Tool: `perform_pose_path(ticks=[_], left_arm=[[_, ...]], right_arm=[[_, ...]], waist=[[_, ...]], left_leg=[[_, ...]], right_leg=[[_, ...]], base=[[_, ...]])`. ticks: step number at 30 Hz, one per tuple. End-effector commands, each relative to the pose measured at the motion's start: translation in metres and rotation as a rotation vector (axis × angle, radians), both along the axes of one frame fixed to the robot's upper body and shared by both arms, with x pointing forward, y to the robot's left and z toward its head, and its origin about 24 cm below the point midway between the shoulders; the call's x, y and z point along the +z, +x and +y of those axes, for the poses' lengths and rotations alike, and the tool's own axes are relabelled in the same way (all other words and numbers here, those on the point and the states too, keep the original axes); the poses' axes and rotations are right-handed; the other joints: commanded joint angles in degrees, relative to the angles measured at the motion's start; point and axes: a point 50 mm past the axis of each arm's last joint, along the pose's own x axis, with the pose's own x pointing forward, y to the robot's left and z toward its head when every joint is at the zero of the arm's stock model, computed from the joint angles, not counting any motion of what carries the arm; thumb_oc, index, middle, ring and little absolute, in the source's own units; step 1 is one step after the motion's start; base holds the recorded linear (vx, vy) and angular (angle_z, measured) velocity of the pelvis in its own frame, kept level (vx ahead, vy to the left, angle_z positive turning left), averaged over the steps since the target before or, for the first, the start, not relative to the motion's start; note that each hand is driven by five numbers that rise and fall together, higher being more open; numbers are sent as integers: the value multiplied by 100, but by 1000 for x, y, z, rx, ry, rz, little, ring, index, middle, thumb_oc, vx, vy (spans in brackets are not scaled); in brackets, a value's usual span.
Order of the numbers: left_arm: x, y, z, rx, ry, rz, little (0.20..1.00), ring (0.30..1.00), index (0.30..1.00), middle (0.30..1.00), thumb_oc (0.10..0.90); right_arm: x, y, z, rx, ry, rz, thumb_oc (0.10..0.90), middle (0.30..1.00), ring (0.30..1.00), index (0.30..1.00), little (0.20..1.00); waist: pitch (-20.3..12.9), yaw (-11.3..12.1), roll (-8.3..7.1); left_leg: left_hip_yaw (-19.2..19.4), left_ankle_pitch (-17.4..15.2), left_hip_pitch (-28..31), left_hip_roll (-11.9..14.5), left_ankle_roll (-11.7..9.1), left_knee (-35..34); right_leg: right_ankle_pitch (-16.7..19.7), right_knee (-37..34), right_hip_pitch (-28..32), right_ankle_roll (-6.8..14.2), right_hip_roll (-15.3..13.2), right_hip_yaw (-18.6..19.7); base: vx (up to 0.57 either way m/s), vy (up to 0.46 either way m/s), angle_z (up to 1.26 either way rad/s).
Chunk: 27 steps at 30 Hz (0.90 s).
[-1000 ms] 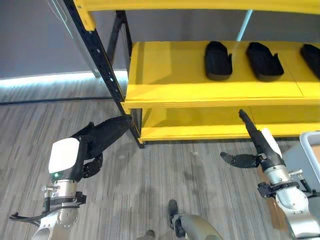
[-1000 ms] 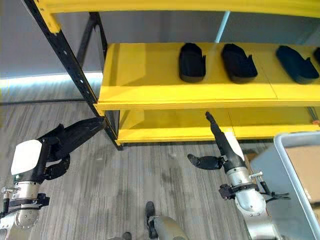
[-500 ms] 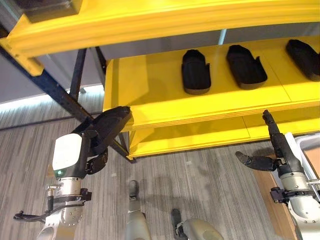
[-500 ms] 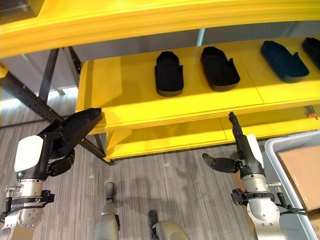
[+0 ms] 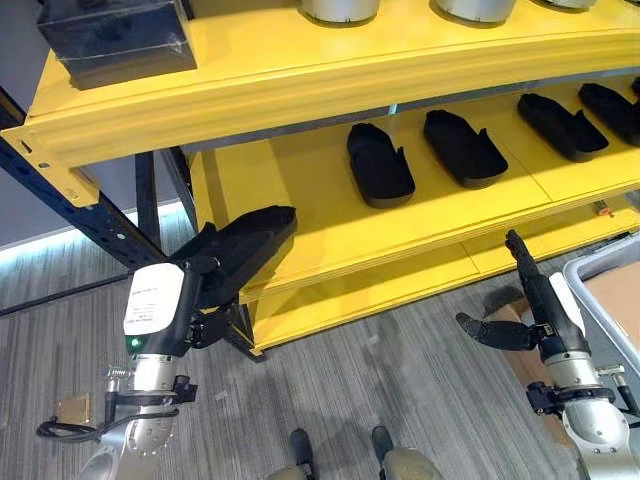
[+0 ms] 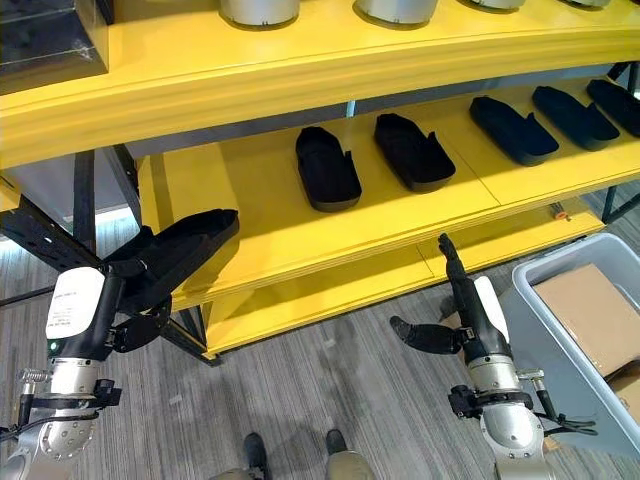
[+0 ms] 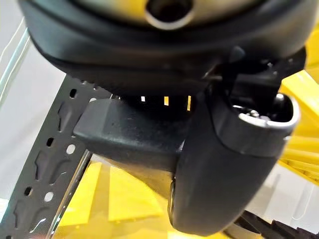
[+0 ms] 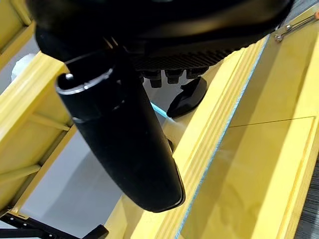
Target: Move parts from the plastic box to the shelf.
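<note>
While left hand [image 5: 190, 300] fingers clasp a black part [image 5: 245, 245], right hand [image 5: 545, 315] fingers stay straight.

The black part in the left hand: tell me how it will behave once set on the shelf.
The black part probably stays stiff: it juts unsupported past the left hand without sagging. Likely light, carried one-handed. It should rest flat, not roll, as similar parts do on the yellow shelf.

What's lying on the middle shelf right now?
A row of black parts lies on the middle shelf, bare at its left end. The shelf's back edge shows below the top shelf.
</note>
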Motion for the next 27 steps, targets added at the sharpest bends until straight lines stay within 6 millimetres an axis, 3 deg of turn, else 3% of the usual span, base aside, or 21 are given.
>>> perform_pose_path(ticks=[1, 4, 5, 7, 8, 9, 10, 11, 12, 14, 18, 23, 27], left_arm=[[59, -6, 27, 113, 141, -281, 300, 300, 300, 300, 400], [60, -4, 26, 112, 142, -285, 300, 300, 300, 300, 400], [61, -3, 26, 111, 136, -295, 300, 300, 300, 300, 400], [71, 5, 19, 73, 150, -331, 300, 300, 300, 300, 400], [73, 7, 18, 71, 142, -344, 300, 300, 300, 300, 400], [75, 9, 17, 62, 127, -355, 300, 300, 300, 300, 400], [74, 9, 20, 80, 118, -354, 300, 300, 300, 300, 400], [75, 9, 21, 83, 125, -354, 300, 300, 300, 300, 400], [71, 9, 23, 96, 150, -335, 300, 300, 300, 300, 400], [65, 6, 22, 94, 143, -303, 300, 300, 300, 300, 400], [54, 1, 21, 76, 65, -243, 300, 300, 300, 300, 400], [50, -2, 20, 97, 11, -253, 300, 300, 300, 300, 400], [51, -2, 18, 99, 6, -270, 300, 300, 300, 300, 400]], right_arm=[[30, 8, 1, 33, -52, -164, 900, 1000, 1000, 1000, 1000], [31, 9, 3, 38, -48, -172, 900, 1000, 1000, 1000, 1000], [32, 11, 6, 49, -45, -183, 900, 1000, 1000, 1000, 1000], [35, 17, 11, 69, -49, -203, 900, 1000, 1000, 1000, 1000], [36, 19, 11, 63, -44, -210, 900, 1000, 1000, 1000, 1000], [39, 21, 12, 63, -46, -225, 900, 1000, 1000, 1000, 1000], [41, 24, 15, 69, -47, -241, 900, 1000, 1000, 1000, 1000], [42, 25, 17, 71, -49, -248, 900, 1000, 1000, 1000, 1000], [40, 22, 15, 71, -57, -230, 900, 1000, 1000, 1000, 1000], [40, 20, 11, 63, -69, -220, 900, 1000, 1000, 1000, 1000], [41, 15, 5, 67, -60, -198, 900, 1000, 1000, 1000, 1000], [39, 15, 3, 62, -65, -185, 900, 1000, 1000, 1000, 1000], [35, 15, 5, 63, -62, -172, 900, 1000, 1000, 1000, 1000]], waist=[[-528, 224, -256], [-508, 237, -306], [-442, 241, -303], [-196, 189, -262], [-169, 187, -220], [-189, 238, -162], [-164, 391, -161], [-156, 412, -205], [-223, 396, -351], [-368, 477, -426], [-449, 421, -192], [-407, 417, 0], [-397, 408, 20]], left_leg=[[-88, -787, -117, 331, -33, 563], [-126, -897, -165, 202, 83, 696], [-180, -978, -150, 150, 151, 740], [-304, -947, -211, 65, 265, 806], [-377, -963, -242, 76, 259, 840], [-461, -1007, -266, 139, 195, 889], [-397, -1083, -260, 342, 68, 986], [-428, -1056, -335, 413, 28, 1084], [-495, -1044, -379, 441, -79, 1109], [-544, -858, -290, 593, -262, 923], [-762, -356, -222, 1177, -640, 426], [-716, -218, -142, 1277, -709, 262], [-651, -256, -59, 1235, -677, 221]], right_leg=[[372, -209, -183, 523, -669, -264], [386, -46, -253, 581, -749, -239], [390, 250, -366, 611, -747, -218], [785, 1116, -755, 697, -634, 36], [731, 1214, -825, 659, -601, 134], [799, 895, -803, 558, -870, 46], [992, 456, -876, 494, -1344, -549], [1184, 310, -877, 497, -1453, -694], [1080, 69, -673, 544, -1371, -620], [943, 14, -536, 603, -1268, -922], [153, 112, -257, 368, -799, -1431], [-28, 204, -182, 271, -685, -1588], [-2, 208, -181, 305, -724, -1553]], base=[[-8, 157, -9], [-14, 152, 0], [-113, 162, -3], [-152, 124, -8], [-22, -45, 9], [48, -242, 33], [44, -322, 27], [60, -387, -18], [85, -329, -24], [185, -381, 53], [142, -395, 51], [54, -104, 20], [17, 9, 5]])
